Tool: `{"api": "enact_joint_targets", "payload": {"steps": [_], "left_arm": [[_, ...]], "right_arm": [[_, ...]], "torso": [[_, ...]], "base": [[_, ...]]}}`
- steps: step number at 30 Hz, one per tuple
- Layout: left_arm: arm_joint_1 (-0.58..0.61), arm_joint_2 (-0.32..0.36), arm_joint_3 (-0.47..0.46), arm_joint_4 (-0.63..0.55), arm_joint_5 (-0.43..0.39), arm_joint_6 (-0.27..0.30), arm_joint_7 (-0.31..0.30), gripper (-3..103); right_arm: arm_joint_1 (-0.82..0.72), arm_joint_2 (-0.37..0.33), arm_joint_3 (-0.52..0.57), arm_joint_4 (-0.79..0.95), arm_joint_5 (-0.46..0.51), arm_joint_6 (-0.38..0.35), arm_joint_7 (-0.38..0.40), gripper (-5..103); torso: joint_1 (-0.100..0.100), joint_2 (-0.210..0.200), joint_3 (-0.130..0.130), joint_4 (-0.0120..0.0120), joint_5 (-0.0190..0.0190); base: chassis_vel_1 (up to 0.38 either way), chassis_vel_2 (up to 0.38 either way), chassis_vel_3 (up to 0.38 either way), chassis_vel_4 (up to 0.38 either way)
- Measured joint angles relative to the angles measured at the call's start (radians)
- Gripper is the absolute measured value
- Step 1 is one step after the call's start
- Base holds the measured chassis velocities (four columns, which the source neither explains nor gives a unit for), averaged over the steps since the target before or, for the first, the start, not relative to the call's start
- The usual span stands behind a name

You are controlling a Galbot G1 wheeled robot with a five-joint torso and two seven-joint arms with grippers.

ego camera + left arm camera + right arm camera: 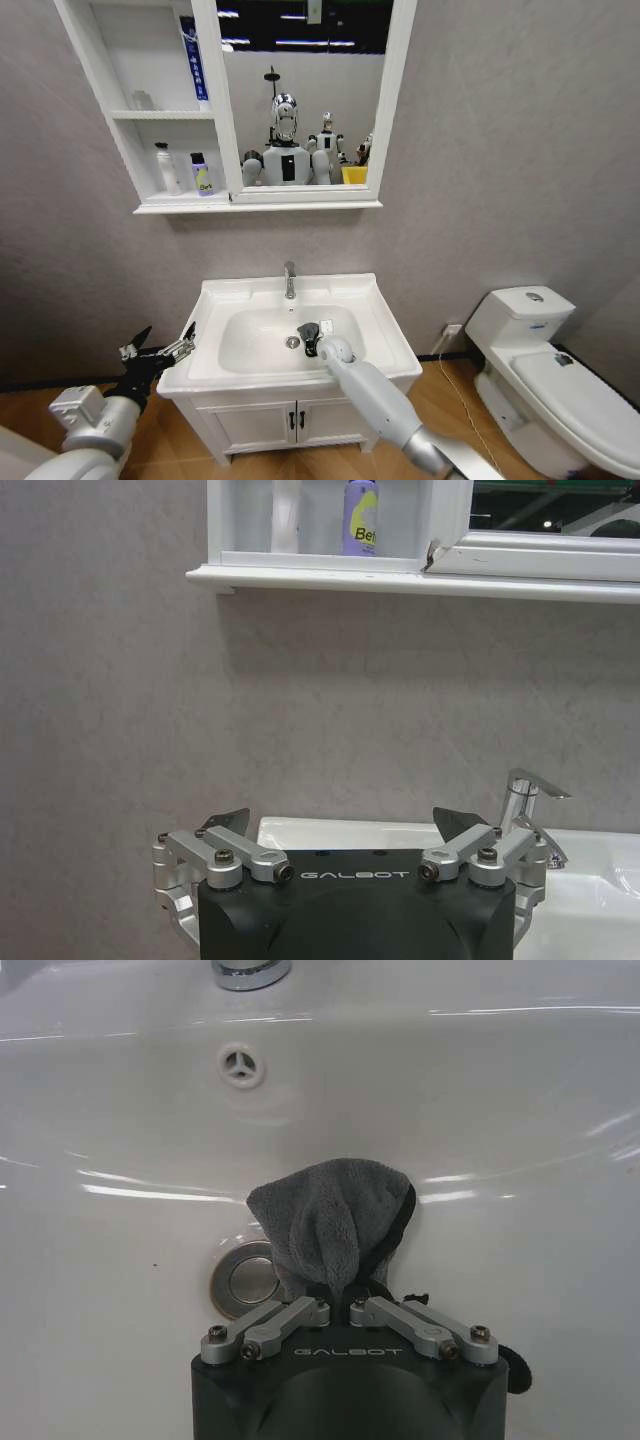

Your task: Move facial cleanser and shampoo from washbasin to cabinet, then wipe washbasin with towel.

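My right gripper (340, 1305) is down in the bowl of the white washbasin (380, 320), shut on the dark grey towel (335, 1225). The towel rests against the bowl's surface beside the chrome drain (238, 1280), below the tap (290, 280). In the head view the right gripper (310, 338) sits near the bowl's middle. My left gripper (160, 350) hangs open and empty off the basin's left edge, facing the wall. A white bottle (166, 168) and a purple bottle (361, 520) stand on the cabinet's (150, 115) lowest shelf; I cannot tell which is cleanser and which shampoo.
A mirror (300, 90) joins the cabinet on its right. A blue tube (193, 60) stands on a higher shelf. Under the basin is a low two-door cupboard (290, 420). A white toilet (540, 370) stands at the right, with a wall socket (452, 330) between.
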Motion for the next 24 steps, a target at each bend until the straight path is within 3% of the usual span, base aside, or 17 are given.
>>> {"api": "enact_joint_targets", "payload": {"steps": [6, 13, 24], "left_arm": [[0.0, 0.0, 0.0, 0.0, 0.0, 0.0, 0.0, 100], [0.0, 0.0, 0.0, 0.0, 0.0, 0.0, 0.0, 100], [0.0, 0.0, 0.0, 0.0, 0.0, 0.0, 0.0, 100]], "right_arm": [[0.015, 0.087, -0.02, -0.042, -0.015, 0.005, -0.001, 3], [0.019, 0.117, -0.018, -0.068, -0.03, 0.007, -0.002, 3], [-0.059, -0.014, 0.001, 0.09, 0.022, -0.018, 0.057, 3]], "torso": [[0.0, 0.0, 0.0, 0.0003, -0.0001], [0.0, 0.0, 0.0, 0.0003, 0.0], [0.0, 0.0, 0.0, 0.0, 0.0003]], "base": [[0.0, 0.0, 0.0, 0.0], [0.0, 0.0, 0.0, 0.0], [0.0, 0.0, 0.0, 0.0]]}}
